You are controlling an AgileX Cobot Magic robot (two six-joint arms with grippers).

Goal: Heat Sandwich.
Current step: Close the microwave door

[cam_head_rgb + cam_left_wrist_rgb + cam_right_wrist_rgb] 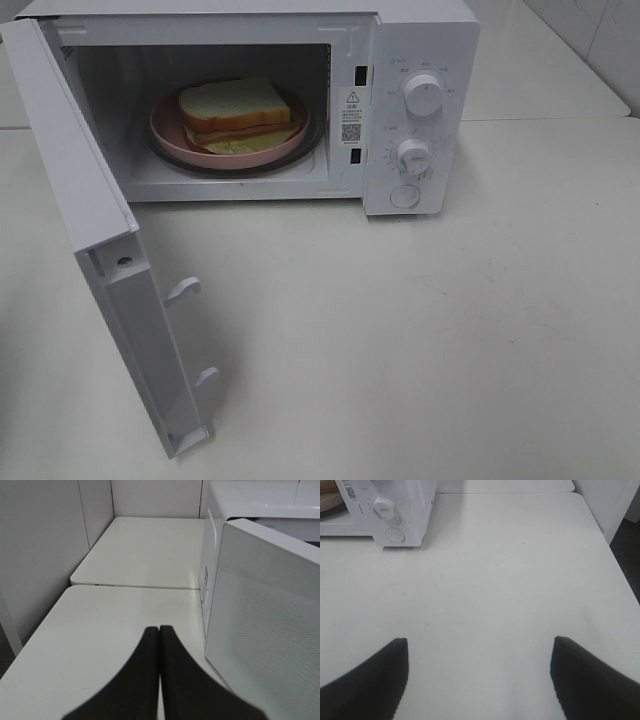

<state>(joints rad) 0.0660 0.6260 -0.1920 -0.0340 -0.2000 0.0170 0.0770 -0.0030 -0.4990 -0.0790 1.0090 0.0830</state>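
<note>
While the microwave [428, 40] stands on a white table [450, 340] with its door [85, 190] swung wide, the sandwich [235, 105] sits inside the cavity on a round pink plate [168, 135]. The plate rests on the glass turntable [312, 148]. White bread faces up, with a pinkish filling and a pale yellow-green layer showing along the edge nearest the opening. On the microwave's control panel, beside the cavity, an upper knob [423, 95] sits above a lower knob [413, 155], with a round button [405, 196] beneath them.

The left gripper [159, 628] hangs over the table on the outer side of the open door, close beside its mesh-patterned panel. Its two black fingers are pressed together with nothing between them. The right gripper [480, 640] is out in front of the microwave's control-panel corner and well apart from it. Its fingers are spread wide, and only bare table shows in the gap.
</note>
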